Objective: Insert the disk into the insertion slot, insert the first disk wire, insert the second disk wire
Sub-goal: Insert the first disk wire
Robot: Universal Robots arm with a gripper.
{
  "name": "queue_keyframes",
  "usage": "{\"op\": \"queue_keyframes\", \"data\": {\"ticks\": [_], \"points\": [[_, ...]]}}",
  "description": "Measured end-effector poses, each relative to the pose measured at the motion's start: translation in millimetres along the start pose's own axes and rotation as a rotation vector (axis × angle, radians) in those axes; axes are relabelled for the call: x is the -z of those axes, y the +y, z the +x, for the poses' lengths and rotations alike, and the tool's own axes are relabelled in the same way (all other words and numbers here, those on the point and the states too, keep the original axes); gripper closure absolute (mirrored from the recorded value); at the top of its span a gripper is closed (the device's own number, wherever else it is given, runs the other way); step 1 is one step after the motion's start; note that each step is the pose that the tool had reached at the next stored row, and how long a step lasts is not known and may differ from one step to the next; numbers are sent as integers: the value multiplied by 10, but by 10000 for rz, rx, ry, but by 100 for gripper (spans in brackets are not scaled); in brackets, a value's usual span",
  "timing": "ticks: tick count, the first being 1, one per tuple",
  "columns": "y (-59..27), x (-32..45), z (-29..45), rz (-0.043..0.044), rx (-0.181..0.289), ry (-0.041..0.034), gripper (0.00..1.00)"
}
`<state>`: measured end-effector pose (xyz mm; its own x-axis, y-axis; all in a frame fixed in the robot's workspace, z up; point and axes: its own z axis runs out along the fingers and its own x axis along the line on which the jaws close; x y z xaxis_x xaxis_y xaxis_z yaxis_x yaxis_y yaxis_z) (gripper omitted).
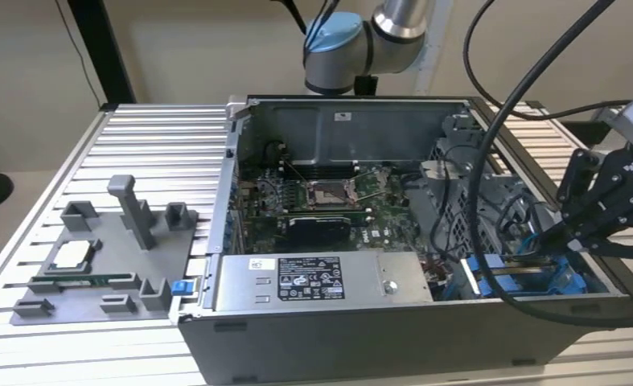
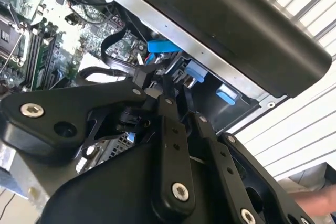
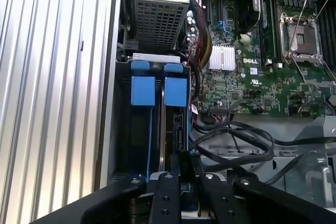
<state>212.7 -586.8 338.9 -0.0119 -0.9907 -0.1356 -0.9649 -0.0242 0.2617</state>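
My black gripper (image 1: 547,241) reaches into the open computer case at the exterior view's right. It hangs over the insertion slot (image 1: 509,277), a grey metal bay with blue clips. In the first wrist view the bay (image 3: 126,129) has two blue tabs, and the disk (image 3: 176,127) stands on edge under one of them, seated inside. The gripper (image 3: 184,163) sits right at the disk's near end. Its fingers (image 2: 163,95) are closed together on a black disk wire (image 2: 105,71), which trails off toward the motherboard.
A labelled grey power-supply box (image 1: 294,277) lies along the case front beside the bay. The motherboard (image 1: 327,193) and loose black cables (image 3: 236,140) fill the case middle. A grey fixture tray (image 1: 101,265) sits on the slatted table at the exterior view's left.
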Motion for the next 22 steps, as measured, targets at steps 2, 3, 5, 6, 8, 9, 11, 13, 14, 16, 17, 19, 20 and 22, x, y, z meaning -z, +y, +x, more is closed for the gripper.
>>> {"op": "queue_keyframes", "data": {"ticks": [2, 3, 5, 6, 8, 9, 11, 13, 14, 16, 17, 19, 20, 22], "points": [[1, -19, 2, -2, -21, -20, 100], [4, -26, 3, -12, -30, -21, 100], [3, -27, 3, -23, -29, -21, 100], [3, -27, 4, -23, -27, -21, 100], [3, -29, 5, -31, -17, -65, 100], [3, -30, 6, -45, -1, -131, 100], [3, -33, 9, -48, 50, -315, 100], [-3, -46, 33, -53, 68, -384, 100], [-5, -54, 44, -54, 67, -388, 100], [-9, -67, 52, -54, 65, -390, 100], [-10, -73, 54, -54, 61, -389, 100], [-13, -84, 56, -52, 50, -392, 100], [-14, -85, 58, -52, 44, -392, 100], [-11, -88, 60, -50, 33, -394, 100]]}}
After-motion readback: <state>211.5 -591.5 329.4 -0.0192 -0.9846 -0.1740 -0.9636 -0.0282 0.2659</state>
